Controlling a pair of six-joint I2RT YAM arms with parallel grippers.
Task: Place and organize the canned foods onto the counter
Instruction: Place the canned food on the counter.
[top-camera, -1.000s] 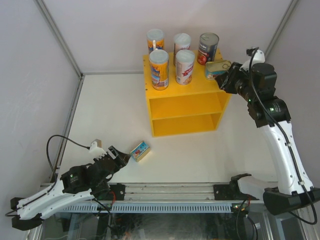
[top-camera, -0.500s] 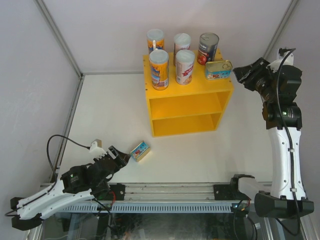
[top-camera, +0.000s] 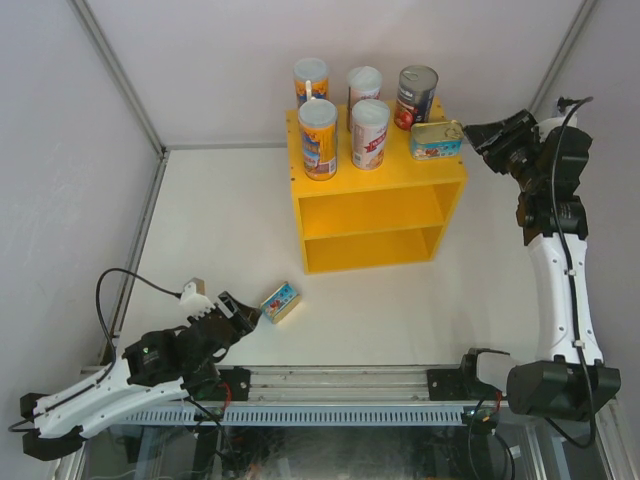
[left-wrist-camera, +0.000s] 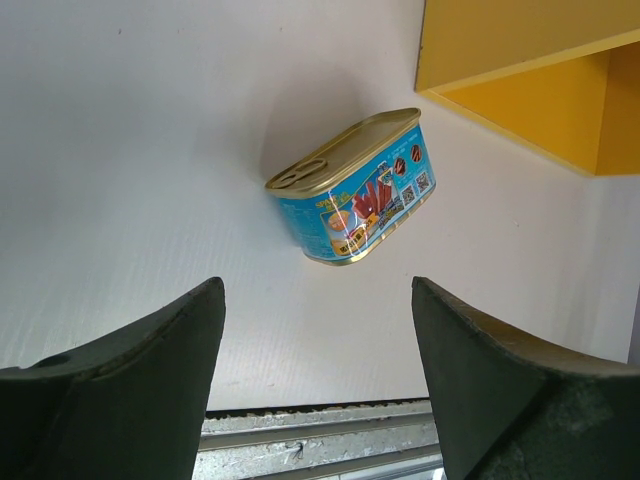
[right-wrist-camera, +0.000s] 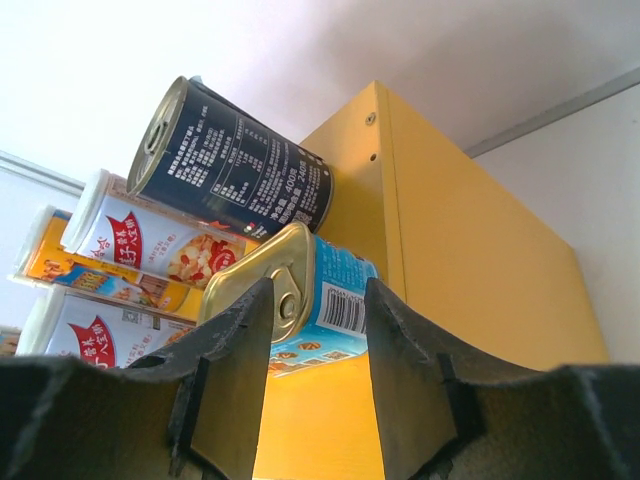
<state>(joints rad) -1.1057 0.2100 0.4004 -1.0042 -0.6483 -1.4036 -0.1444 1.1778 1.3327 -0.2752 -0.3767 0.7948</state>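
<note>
The yellow counter (top-camera: 375, 205) carries two orange-blue tubes (top-camera: 318, 138), two white-pink tubes (top-camera: 370, 133), the dark red-labelled can (top-camera: 416, 97) and a blue tin (top-camera: 436, 139) at its right edge. My right gripper (top-camera: 482, 134) is open and empty, just right of that tin and apart from it. In the right wrist view the gripper (right-wrist-camera: 320, 330) looks at the tin (right-wrist-camera: 305, 300) and the dark can (right-wrist-camera: 235, 175). A second blue tin (top-camera: 281, 301) lies on the table. My left gripper (top-camera: 245, 315) is open just left of it, and in the left wrist view the gripper (left-wrist-camera: 315, 330) faces that tin (left-wrist-camera: 350, 190).
The white table (top-camera: 210, 230) is walled at the back and sides. A metal rail (top-camera: 340, 385) runs along the near edge. The counter's two inner compartments (top-camera: 372, 245) hold nothing. Its bottom corner shows in the left wrist view (left-wrist-camera: 520, 70).
My right gripper has let go of the blue tin on the counter top and drawn back to the right. The left arm has not moved.
</note>
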